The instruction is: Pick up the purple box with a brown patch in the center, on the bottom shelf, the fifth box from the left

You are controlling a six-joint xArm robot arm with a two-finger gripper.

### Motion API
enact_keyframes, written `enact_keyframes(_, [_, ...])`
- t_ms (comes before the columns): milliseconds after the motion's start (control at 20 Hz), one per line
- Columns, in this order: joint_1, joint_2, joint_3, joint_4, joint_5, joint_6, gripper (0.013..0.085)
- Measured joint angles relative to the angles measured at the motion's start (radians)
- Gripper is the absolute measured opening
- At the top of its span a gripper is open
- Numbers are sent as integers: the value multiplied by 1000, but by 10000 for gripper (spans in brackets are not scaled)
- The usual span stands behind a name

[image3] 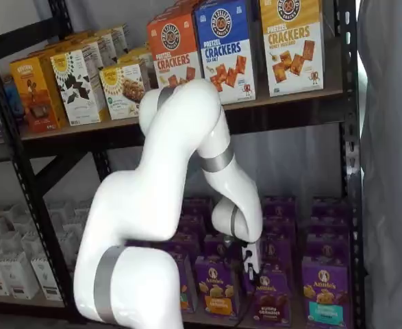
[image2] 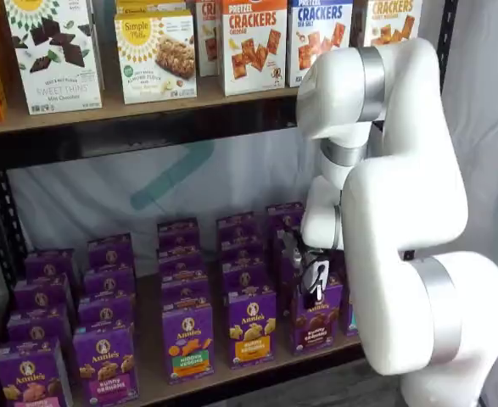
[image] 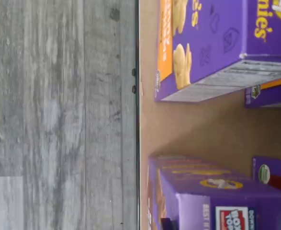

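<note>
The purple box (image2: 316, 326) with dark brown cookies in its centre stands upright at the front of the bottom shelf (image2: 232, 377). It also shows low in a shelf view as the purple box (image3: 272, 301). My gripper (image2: 314, 284) comes down on the carton's top edge, its black fingers closed on it with no gap showing. The gripper (image3: 250, 267) shows in both shelf views, just left of the box's white logo. In the wrist view I see the tan shelf board (image: 197, 124) and purple cartons; no fingers can be told apart there.
A purple carton with an orange label (image2: 251, 326) stands just left of the held box, and one with a teal label (image3: 324, 295) to its right. Rows of purple cartons stand behind. Cracker boxes (image2: 253, 42) fill the upper shelf. Grey floor (image: 59, 115) lies beyond the shelf's front edge.
</note>
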Motion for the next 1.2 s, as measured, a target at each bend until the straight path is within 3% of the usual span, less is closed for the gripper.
enact_keyframes(200, [-3,-24,43,-91,-11,84,290])
enact_keyframes(350, [4,-53,88,-91,-14,90,290])
enact_keyframes(550, [1,-104,157,-176,-17,171,290])
enact_keyframes(850, [23,-195,250,-147,-1,165,290])
enact_keyframes(1100, [30,-268,316,-221,19,246,290])
enact_keyframes(1200, [36,-293,340,-225,23,255,290])
